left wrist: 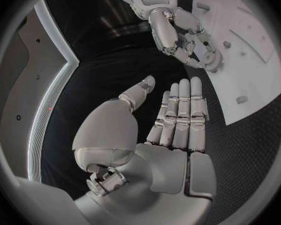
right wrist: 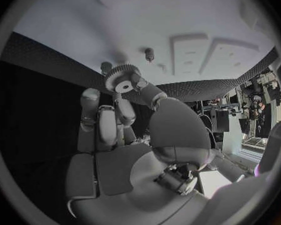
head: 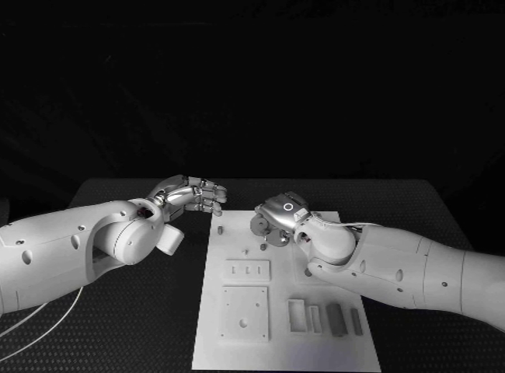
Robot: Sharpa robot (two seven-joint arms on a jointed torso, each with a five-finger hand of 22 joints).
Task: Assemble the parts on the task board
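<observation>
The white task board [head: 286, 346] lies in the middle of the table. My right hand [head: 280, 221] hovers over its far end and pinches a small toothed gear [right wrist: 123, 82] between thumb and fingers. The gear hangs just above the board, close to two short pegs [right wrist: 149, 53] that stand in it. My left hand [head: 191, 194] is over the black table beside the board's far left corner, its fingers [left wrist: 181, 112] stretched out flat and holding nothing. The right hand [left wrist: 184, 40] with the board [left wrist: 253, 60] under it also shows in the left wrist view.
Two raised square plates [head: 246, 291] sit on the board's near left part. To their right lie several narrow upright pieces [head: 325, 318], two of them dark. A small block [left wrist: 242, 99] lies near the board's edge. Black table mat [head: 118, 326] surrounds the board.
</observation>
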